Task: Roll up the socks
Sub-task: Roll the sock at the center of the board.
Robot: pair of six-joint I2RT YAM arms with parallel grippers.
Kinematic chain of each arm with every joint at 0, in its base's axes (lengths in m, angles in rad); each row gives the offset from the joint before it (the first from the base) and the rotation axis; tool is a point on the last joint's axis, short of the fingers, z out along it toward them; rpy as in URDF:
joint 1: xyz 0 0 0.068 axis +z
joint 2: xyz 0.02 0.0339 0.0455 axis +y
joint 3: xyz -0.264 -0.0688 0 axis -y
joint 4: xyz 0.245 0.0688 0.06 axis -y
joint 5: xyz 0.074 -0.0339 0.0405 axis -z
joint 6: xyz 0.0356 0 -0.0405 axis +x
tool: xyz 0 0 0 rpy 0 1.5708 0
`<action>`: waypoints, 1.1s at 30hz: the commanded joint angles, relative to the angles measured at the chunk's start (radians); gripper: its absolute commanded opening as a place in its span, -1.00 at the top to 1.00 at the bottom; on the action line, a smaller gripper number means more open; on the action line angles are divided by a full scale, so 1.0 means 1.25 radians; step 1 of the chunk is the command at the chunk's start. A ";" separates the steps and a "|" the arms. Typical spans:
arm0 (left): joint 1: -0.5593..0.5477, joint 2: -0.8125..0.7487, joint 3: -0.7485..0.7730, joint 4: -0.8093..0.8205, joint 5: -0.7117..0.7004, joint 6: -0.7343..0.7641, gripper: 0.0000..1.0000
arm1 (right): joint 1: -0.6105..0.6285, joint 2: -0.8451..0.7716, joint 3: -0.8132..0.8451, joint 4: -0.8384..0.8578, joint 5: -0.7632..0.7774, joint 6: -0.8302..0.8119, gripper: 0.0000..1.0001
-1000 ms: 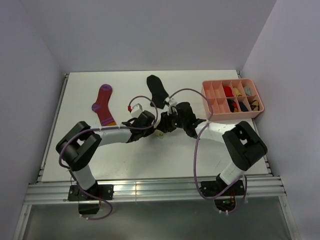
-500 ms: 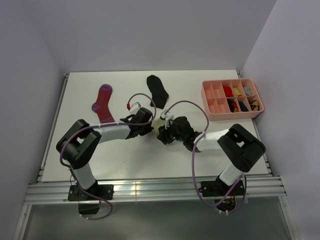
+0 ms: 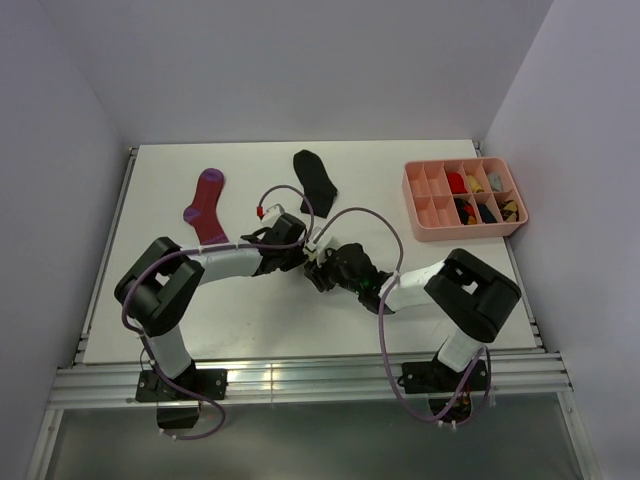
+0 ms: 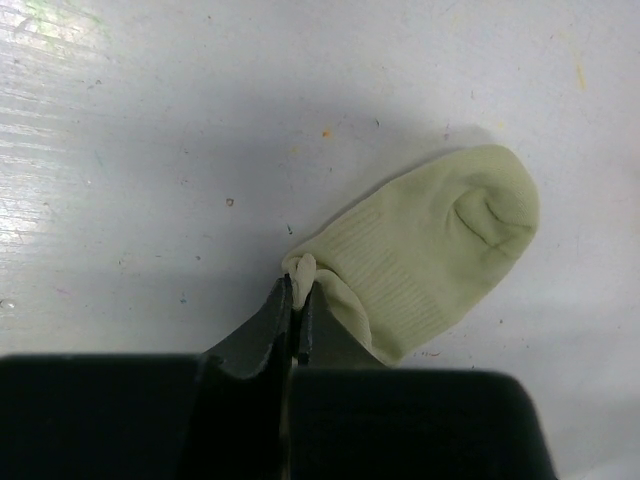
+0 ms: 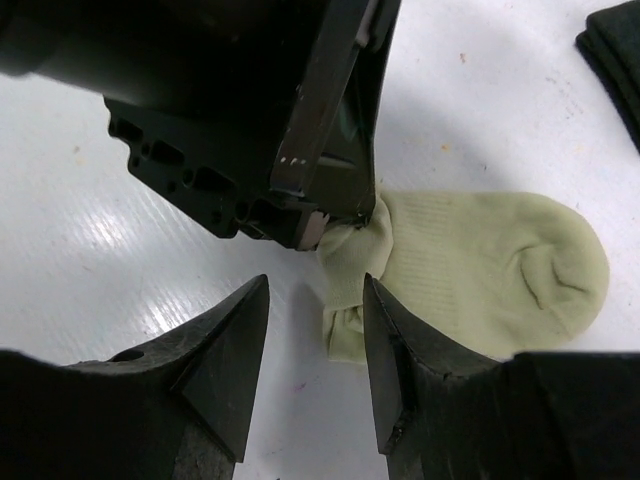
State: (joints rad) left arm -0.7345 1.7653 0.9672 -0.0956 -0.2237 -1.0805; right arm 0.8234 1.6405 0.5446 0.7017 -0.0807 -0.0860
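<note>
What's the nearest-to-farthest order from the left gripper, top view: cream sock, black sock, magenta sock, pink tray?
1. cream sock, pinched by the left gripper
2. black sock, just beyond
3. magenta sock, back left
4. pink tray, far right

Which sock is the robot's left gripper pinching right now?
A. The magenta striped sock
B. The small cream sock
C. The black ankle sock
B: in the left wrist view the left gripper is shut on a bunched fold at the cuff edge of the cream sock, which otherwise lies flat on the table.
</note>
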 commanded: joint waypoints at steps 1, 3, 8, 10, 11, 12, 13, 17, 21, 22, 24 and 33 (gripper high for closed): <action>-0.001 0.005 0.028 -0.011 0.015 0.020 0.99 | 0.017 0.026 0.029 0.035 0.038 -0.043 0.01; 0.000 0.006 0.025 -0.009 0.015 0.019 0.99 | 0.021 0.043 0.036 0.030 0.044 -0.047 0.02; 0.000 0.011 0.026 -0.008 0.027 0.018 0.99 | 0.027 0.088 0.055 0.022 0.063 -0.043 0.06; 0.000 0.011 0.028 -0.009 0.029 0.018 0.99 | 0.027 0.102 0.061 0.020 0.083 -0.038 0.08; 0.000 0.011 0.029 -0.011 0.029 0.018 0.99 | 0.027 0.116 0.064 0.015 0.087 -0.036 0.11; 0.000 0.011 0.029 -0.011 0.030 0.018 0.99 | 0.027 0.122 0.067 0.013 0.100 -0.033 0.13; 0.001 0.011 0.029 -0.011 0.032 0.018 0.99 | 0.027 0.126 0.071 0.006 0.103 -0.031 0.16; 0.002 0.010 0.025 -0.008 0.045 0.015 0.99 | 0.026 0.147 0.090 -0.038 0.121 -0.015 0.60; 0.010 -0.003 0.012 0.005 0.055 0.010 0.99 | 0.017 0.134 0.097 -0.072 0.081 0.007 1.00; 0.011 -0.006 0.008 0.009 0.053 0.009 0.99 | 0.014 0.131 0.101 -0.084 0.068 0.012 1.00; 0.016 -0.017 -0.002 0.013 0.045 0.002 0.90 | -0.003 0.122 0.113 -0.118 0.002 0.038 1.00; 0.029 -0.117 -0.089 0.057 -0.052 -0.046 0.18 | -0.132 0.104 0.167 -0.218 -0.323 0.237 1.00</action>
State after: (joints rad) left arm -0.6991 1.7012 0.8883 -0.0647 -0.2348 -1.1042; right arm 0.6975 1.7863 0.7277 0.5198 -0.2943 0.0814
